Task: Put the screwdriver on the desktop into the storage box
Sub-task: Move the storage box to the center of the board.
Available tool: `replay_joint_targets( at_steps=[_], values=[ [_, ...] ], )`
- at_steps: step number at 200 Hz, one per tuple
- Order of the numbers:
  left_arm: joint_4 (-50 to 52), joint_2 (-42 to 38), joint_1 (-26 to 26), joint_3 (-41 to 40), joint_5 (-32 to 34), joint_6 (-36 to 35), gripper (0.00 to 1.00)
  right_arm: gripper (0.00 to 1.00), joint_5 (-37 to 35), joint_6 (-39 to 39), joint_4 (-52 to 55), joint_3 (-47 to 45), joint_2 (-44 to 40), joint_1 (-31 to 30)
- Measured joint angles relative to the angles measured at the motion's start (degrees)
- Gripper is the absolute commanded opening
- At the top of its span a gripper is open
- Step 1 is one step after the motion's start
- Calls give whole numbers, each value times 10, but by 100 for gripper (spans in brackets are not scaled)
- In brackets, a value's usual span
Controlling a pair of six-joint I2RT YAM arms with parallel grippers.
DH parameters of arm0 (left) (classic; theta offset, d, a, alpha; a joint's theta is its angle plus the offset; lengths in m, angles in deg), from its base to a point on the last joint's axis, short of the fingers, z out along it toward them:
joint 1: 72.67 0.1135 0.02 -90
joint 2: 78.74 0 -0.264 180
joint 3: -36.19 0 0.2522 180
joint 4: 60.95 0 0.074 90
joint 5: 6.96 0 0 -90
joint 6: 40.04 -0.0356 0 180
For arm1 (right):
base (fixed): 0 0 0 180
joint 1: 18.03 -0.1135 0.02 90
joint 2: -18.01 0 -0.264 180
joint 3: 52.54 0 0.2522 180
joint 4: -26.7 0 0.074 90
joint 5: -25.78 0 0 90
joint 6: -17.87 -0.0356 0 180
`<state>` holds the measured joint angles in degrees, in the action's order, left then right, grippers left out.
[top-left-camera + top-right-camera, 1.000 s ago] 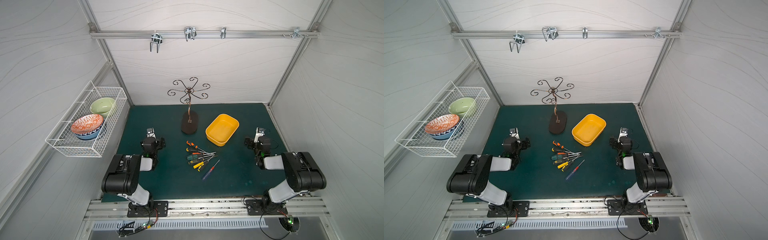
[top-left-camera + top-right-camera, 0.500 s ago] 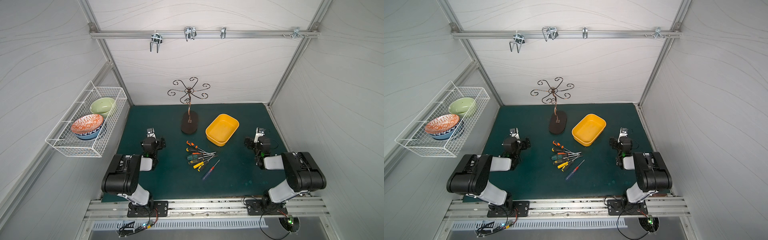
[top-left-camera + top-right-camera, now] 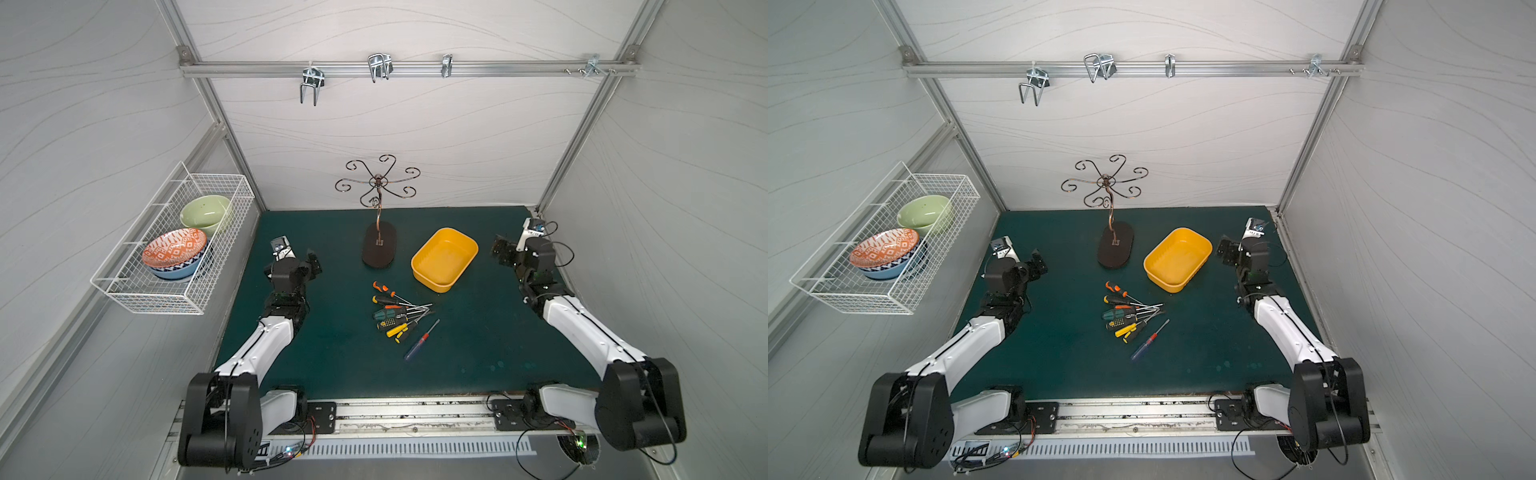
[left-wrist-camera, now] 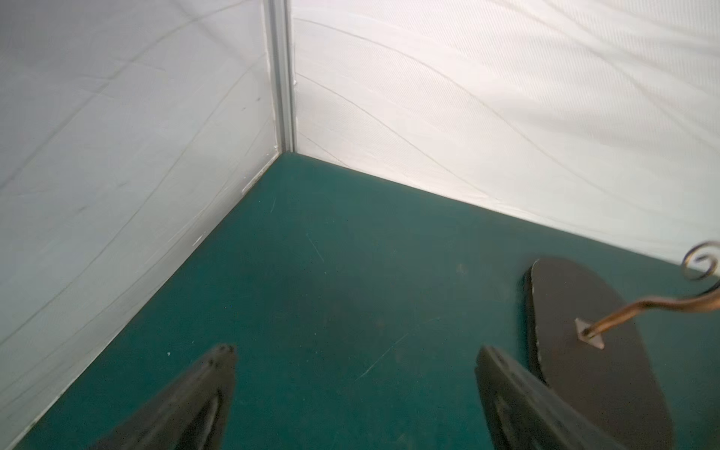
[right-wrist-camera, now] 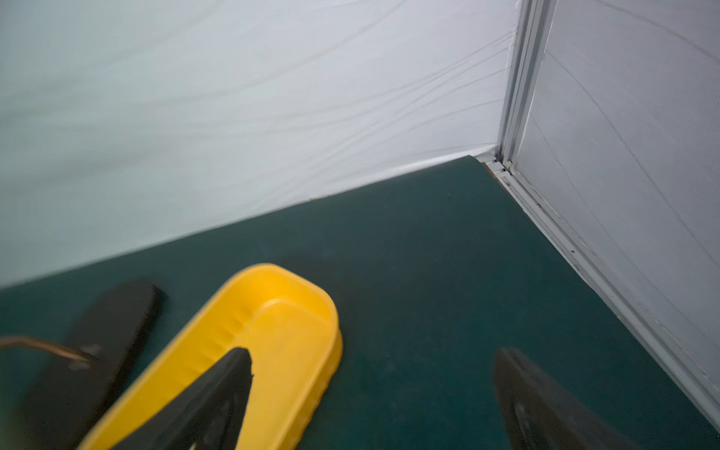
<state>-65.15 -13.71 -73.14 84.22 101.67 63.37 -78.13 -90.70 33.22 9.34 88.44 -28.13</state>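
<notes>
No writing can be read. One dark green handle in the pile carries a pale dotted label, too small to make out.

Both arms reach forward from the rail at the near edge and lie low over the surface [image 3: 332,365]. The left arm runs along the left side and the right arm along the right side. Each forearm slopes down to a bent wrist, and both grippers point toward the back wall, turned a little outward.

The left gripper [image 4: 354,350] has its jaws spread wide with only bare surface between them. The dark base of the hook stand [image 4: 584,335] is near its right finger.

The right gripper [image 5: 372,352] is also spread wide and holds nothing. It is just beside the box [image 3: 444,258], on the box's right, and not touching it.

The screwdrivers [image 3: 397,316] lie in a loose pile in the middle of the surface, in front of the box and outside it. A blue one with a red neck [image 3: 420,340] lies at the near edge of the pile, close to the others. Both grippers are well apart from the pile.
</notes>
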Motion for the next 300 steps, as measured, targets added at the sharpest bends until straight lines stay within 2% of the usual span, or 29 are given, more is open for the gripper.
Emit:
replay_joint_targets(
  at_steps=[21, 61, 87, 104, 137, 167, 185, 205, 232, 300],
  values=[
    [89, -44, 1, 42, -4, 68, 100, 92, 28, -89, 128, 69, 12, -21],
    [203, -102, 2, 62, -134, 137, 100, 94, 10, -135, 342, 188, 94, -168],
    [264, -116, -7, 64, -225, 165, 100, 92, -7, -150, 415, 214, 125, -172],
    [293, -132, -41, 63, -246, 175, 100, 90, -5, -156, 448, 214, 142, -167],
    [337, -155, -150, 61, -251, 184, 99, 80, 30, -157, 479, 248, 233, -159],
    [377, -165, -193, 45, -247, 191, 95, 67, 61, -157, 484, 279, 304, -153],
    [403, -173, -210, 37, -239, 195, 93, 57, 76, -159, 483, 292, 327, -146],
    [427, -179, -225, 35, -232, 197, 90, 51, 87, -160, 483, 308, 346, -138],
    [451, -183, -241, 35, -219, 195, 88, 35, 89, -159, 482, 319, 359, -131],
    [482, -174, -259, 35, -184, 172, 85, 23, 99, -140, 482, 316, 362, -108]
  ],
)
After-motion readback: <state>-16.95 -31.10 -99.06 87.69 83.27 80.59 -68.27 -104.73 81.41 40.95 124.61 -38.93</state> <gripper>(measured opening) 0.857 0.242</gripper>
